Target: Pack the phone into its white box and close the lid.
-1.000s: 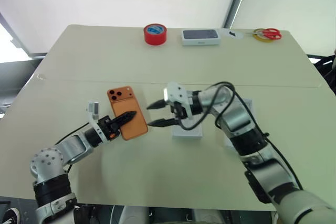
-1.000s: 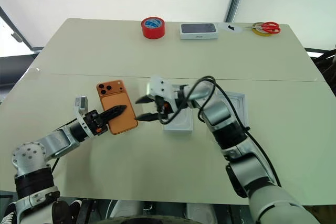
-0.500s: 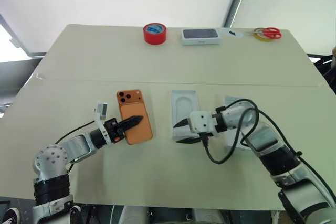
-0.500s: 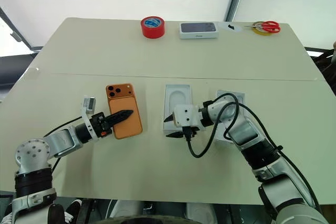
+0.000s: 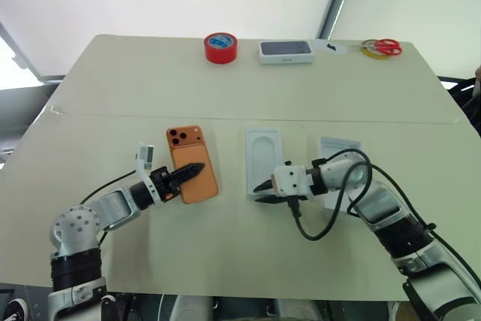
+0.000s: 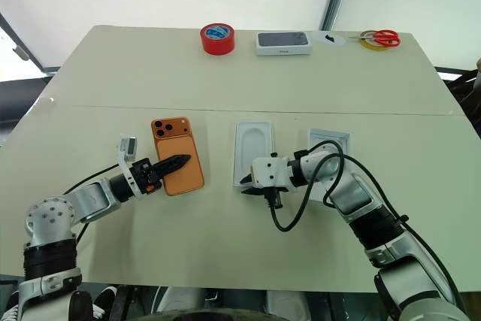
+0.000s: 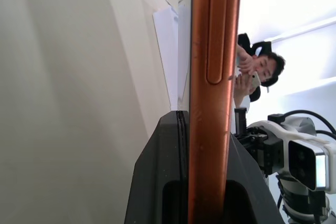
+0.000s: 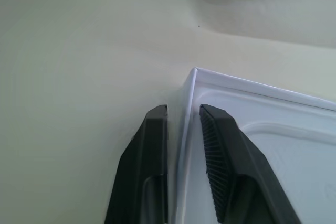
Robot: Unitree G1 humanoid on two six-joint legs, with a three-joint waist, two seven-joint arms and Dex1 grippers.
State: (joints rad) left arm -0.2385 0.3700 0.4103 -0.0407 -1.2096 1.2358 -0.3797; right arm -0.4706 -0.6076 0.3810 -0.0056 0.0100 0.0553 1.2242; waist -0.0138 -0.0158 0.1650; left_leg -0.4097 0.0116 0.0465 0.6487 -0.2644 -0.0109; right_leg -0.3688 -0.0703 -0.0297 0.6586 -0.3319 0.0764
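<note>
My left end effector (image 5: 194, 169) grips the orange rectangular smartphone (image 5: 192, 174) above the beige desk (image 5: 225, 95). My right end effector (image 8: 184, 116) straddles, not yet clamped, the white cardboard tray's (image 5: 264, 160) wall.

head stereo pair overlooking table (image 5: 113, 88), wrist cameras close along pincers

Orange phone (image 5: 193, 174) back-up, lenses far corner; white box (image 5: 264, 162) open beside it, apart.
</note>
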